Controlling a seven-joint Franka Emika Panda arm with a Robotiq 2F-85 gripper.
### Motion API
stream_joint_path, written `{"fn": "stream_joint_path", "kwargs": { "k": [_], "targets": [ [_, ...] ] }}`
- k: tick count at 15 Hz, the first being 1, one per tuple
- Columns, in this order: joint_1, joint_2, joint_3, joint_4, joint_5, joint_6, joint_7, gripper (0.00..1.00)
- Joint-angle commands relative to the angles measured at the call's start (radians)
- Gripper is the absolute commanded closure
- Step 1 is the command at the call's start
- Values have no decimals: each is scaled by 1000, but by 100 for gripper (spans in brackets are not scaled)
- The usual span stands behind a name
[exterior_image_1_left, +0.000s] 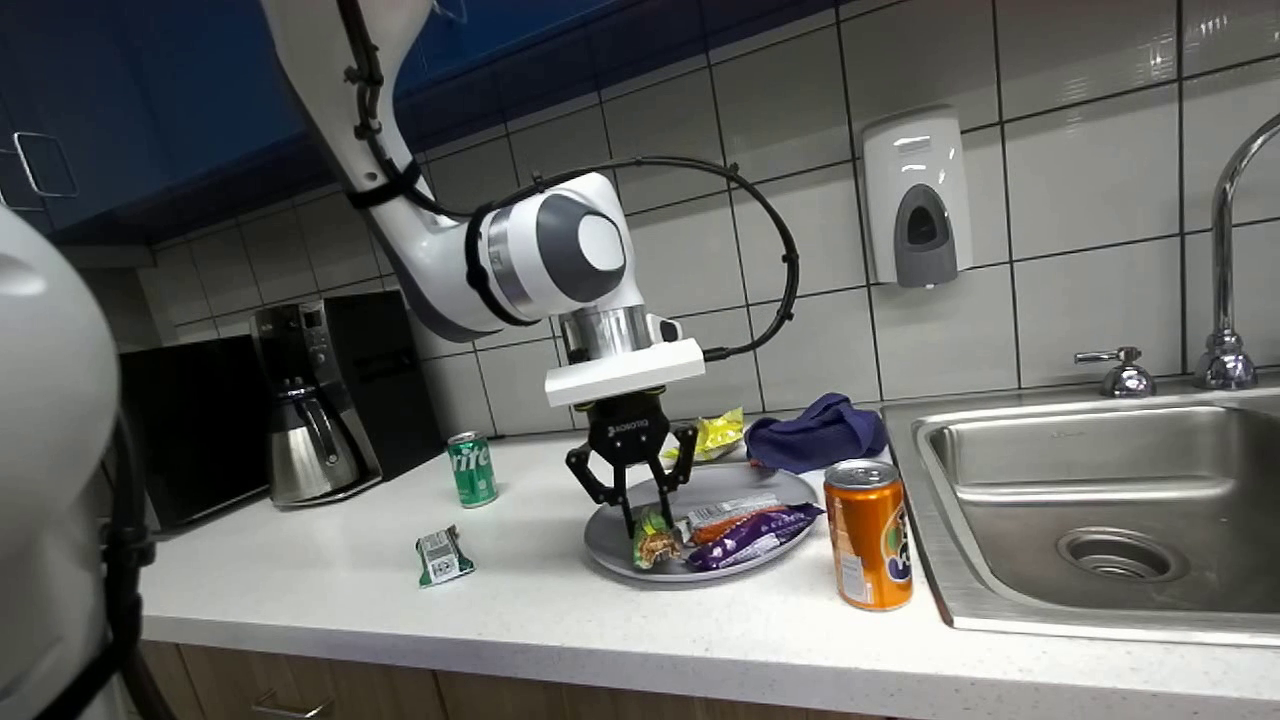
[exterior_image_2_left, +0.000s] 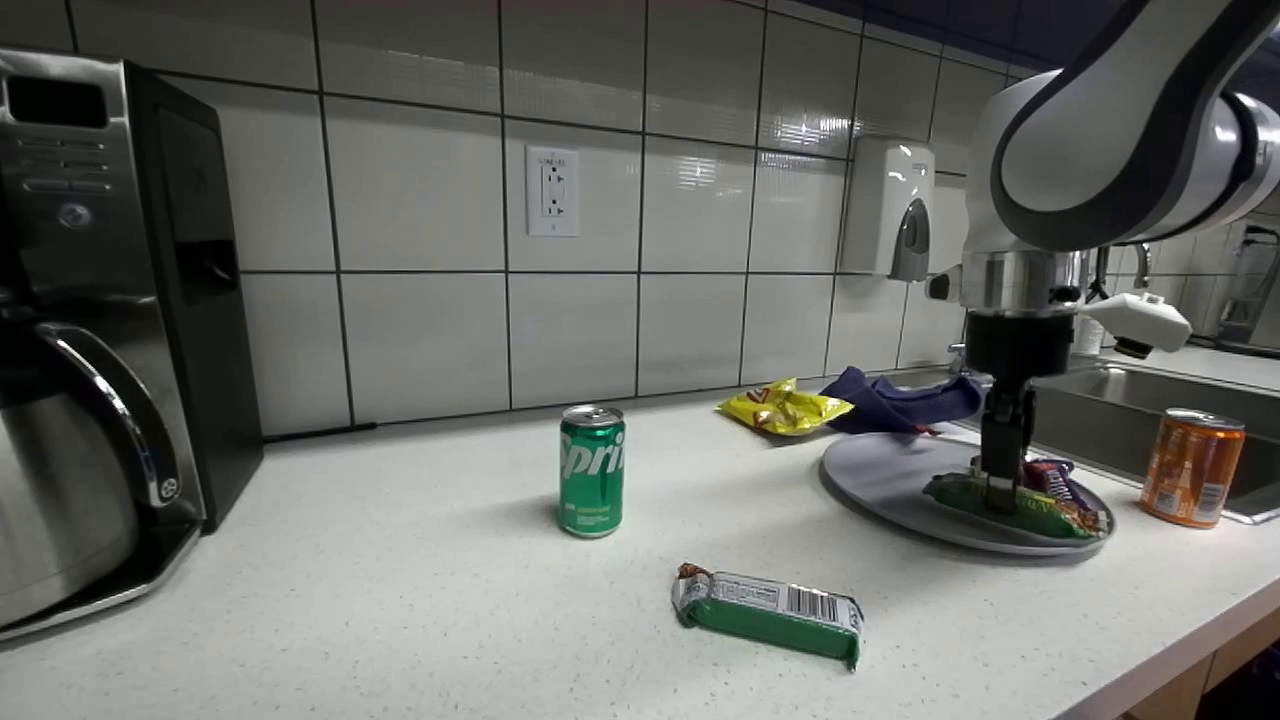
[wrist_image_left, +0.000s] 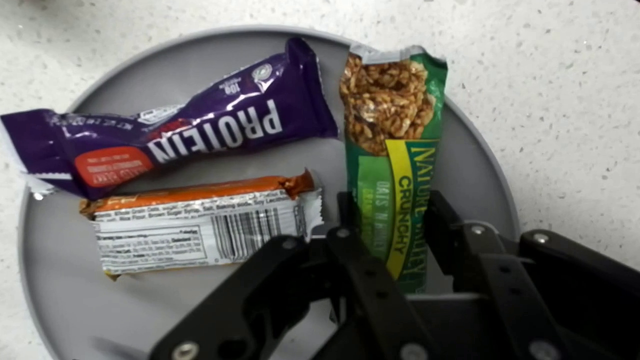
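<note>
Over plate (wrist_image_left: 65, 300), granola bar (wrist_image_left: 387, 170) tight in gripper (wrist_image_left: 392, 211), CRUNCHY (wrist_image_left: 403, 215) legible only in wrist view.

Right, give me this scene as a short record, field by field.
Gripper: closed on the green Nature Valley Crunchy bar
Bar is over: gray plate
Lying on plate: purple protein bar, one end past the rim; orange-and-silver wrapped bar
Standing on counter: Sprite can; orange Fanta can
Lying on counter: green-and-silver wrapped bar
Beyond plate, both exterior views: yellow snack bag; blue cloth
</note>
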Motion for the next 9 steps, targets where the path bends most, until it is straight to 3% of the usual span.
{"fn": "stream_joint_path", "kwargs": {
  "k": [1, 6, 9],
  "targets": [
    [-16, -14, 24, 6, 33, 0, -37, 37],
    [-10, -40, 37, 4, 45, -19, -44, 0],
    [-2, -66, 49, -1, 56, -29, -50, 0]
  ]
}}
